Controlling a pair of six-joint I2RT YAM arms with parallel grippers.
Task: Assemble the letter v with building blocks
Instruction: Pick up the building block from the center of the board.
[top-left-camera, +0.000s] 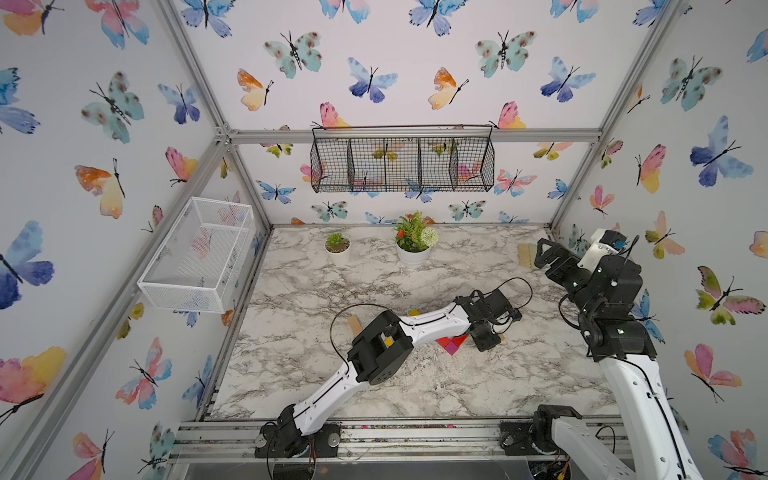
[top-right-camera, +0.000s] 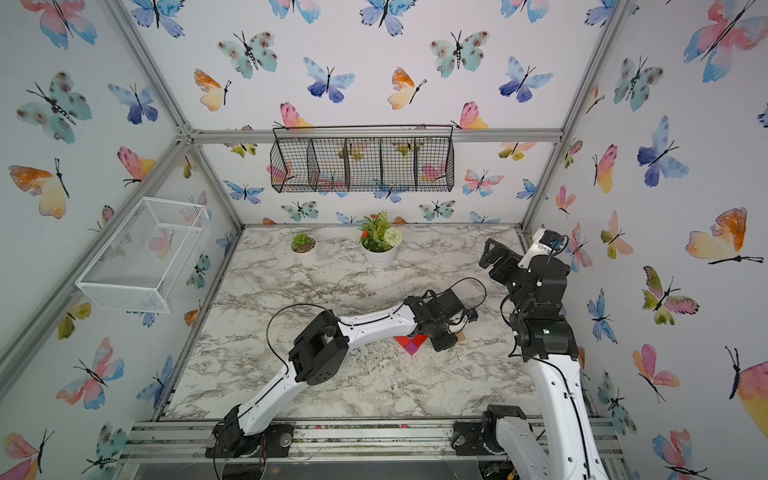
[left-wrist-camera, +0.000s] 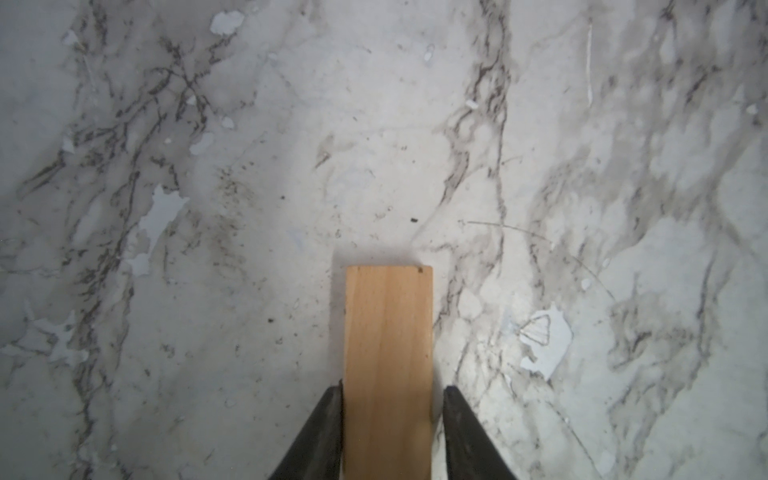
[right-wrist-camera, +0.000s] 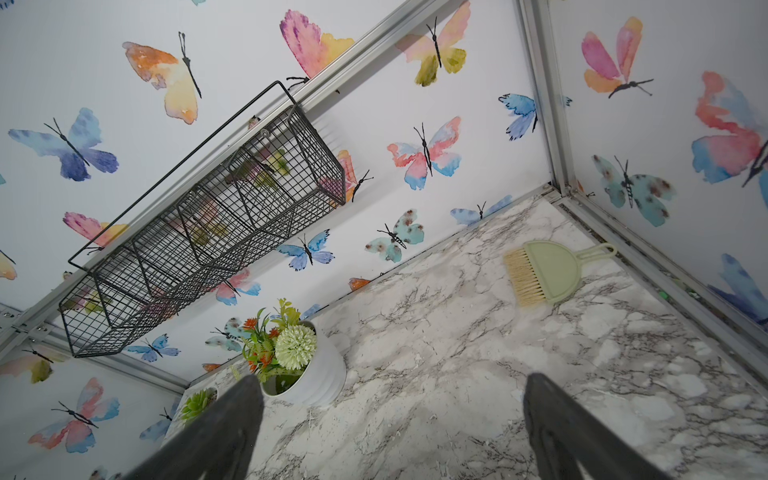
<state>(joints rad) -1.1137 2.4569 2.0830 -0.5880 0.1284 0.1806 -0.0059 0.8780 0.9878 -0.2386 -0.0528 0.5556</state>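
Tan wooden bar (left-wrist-camera: 388, 332), lying flat on the marble tabletop (left-wrist-camera: 208, 249), fills the lower middle of my left wrist view. Its long axis runs straight out from the left gripper (left-wrist-camera: 392, 399), and the two dark fingers stand across its narrow width near one end. One fingertip (left-wrist-camera: 332, 411) rests against the bar's edge; the opposite one sits a sliver clear. The claw is nearly pressed onto the bar, but I cannot tell whether the pinch is firm.

In both top views my left arm reaches across the middle of the table and hides most of the bar. Only its free end peeks out from under the gripper, pointing away from the red blocks (top-left-camera: 451, 340) and magenta cube (top-left-camera: 452, 350), which sit together just beside the gripper.

The right gripper (right-wrist-camera: 392, 378) hangs near the back right corner, fingers spread wide on nothing, well apart from the blocks. The left arm is clearly the nearer. I judge the bar needs turning to slant up from the cube.
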